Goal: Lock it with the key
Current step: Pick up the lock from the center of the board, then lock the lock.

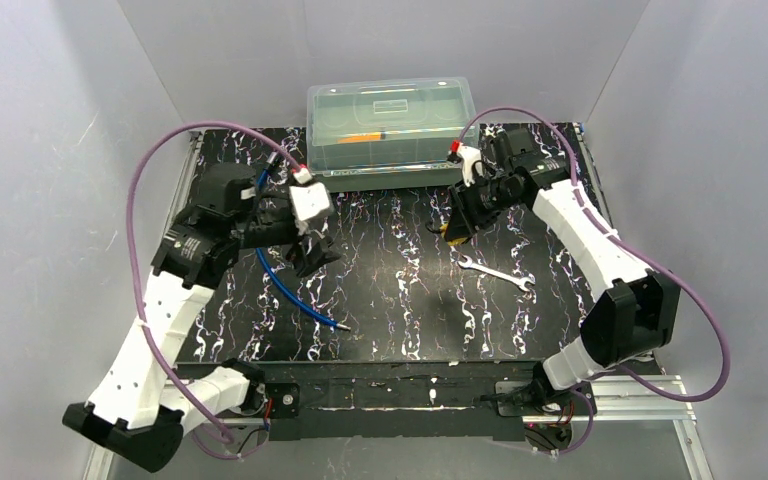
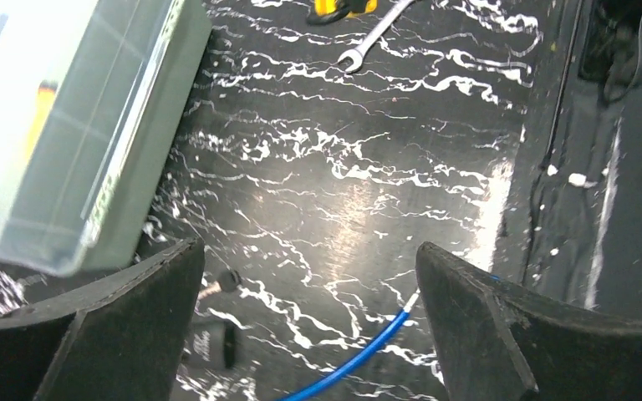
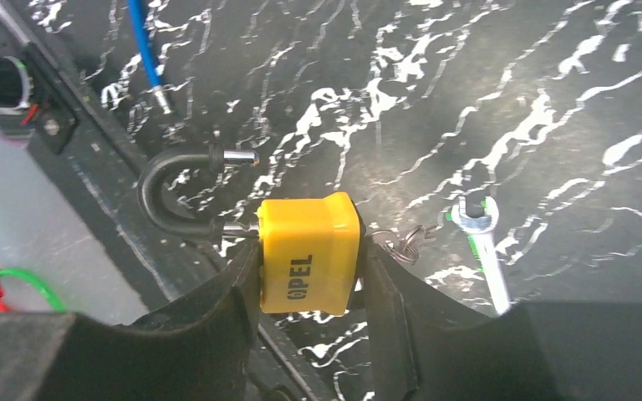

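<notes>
The right gripper [image 3: 309,251] squeezes the yellow padlock [image 3: 308,271], with the key [image 3: 405,242] at its 3 o'clock. The left gripper [image 2: 309,255] is wide open and holds nothing.

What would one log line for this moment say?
right tool: shut on yellow padlock | shackle: open | key ring: beside padlock | left tool: open, empty | wrench: on table

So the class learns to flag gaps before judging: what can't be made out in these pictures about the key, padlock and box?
- The key, right wrist view: only its ring shows beside the padlock; a finger hides the rest.
- The padlock, top view: tiny, mostly under the right gripper.
- The padlock, left wrist view: cut off by the top edge.
- The box, top view: contents blurred through its cloudy plastic.
</notes>
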Robot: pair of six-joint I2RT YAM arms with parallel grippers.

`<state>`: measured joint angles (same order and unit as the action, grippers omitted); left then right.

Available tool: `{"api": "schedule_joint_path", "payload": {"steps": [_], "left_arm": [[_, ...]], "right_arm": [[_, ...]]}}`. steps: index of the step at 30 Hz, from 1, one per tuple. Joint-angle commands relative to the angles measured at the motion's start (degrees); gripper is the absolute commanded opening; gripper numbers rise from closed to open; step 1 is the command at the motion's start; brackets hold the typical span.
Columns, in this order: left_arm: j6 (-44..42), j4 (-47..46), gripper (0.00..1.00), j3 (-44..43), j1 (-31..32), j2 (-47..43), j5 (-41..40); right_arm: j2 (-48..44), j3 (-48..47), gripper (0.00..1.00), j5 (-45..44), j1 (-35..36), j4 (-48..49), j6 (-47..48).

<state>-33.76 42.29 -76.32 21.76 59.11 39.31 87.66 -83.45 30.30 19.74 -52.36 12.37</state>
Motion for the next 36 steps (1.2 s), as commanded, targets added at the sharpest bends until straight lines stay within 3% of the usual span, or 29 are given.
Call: {"api": "schedule_joint_path", "payload": {"steps": [1,7,12,26,36], "left_arm": [[-14.3,0.2,0.93,-1.9,10.9,3.2,-11.3],[-21.6,-5.5,0.76,-1.6,26.9,10.3,-28.2],[-29.3,-11.3,0.64,0.7,33.4,13.9,-33.3],[-33.5,-10.6,0.43,-4.0,39.4,26.5,-38.5],[-34.0,-12.0,0.32,-3.5,39.9,26.9,-39.3]], "right_arm": [[-4.0,2.5,0.01,4.4,1.4,4.2,-7.3],[-6.6,7.4,0.01,2.6,5.8,6.9,-11.7],[-8.5,10.0,0.01,2.4,7.0,8.2,-16.3],[-12.9,14.1,0.01,2.6,7.4,10.7,-20.0],[-12.9,14.6,0.01,2.5,7.6,11.0,-20.6]]}}
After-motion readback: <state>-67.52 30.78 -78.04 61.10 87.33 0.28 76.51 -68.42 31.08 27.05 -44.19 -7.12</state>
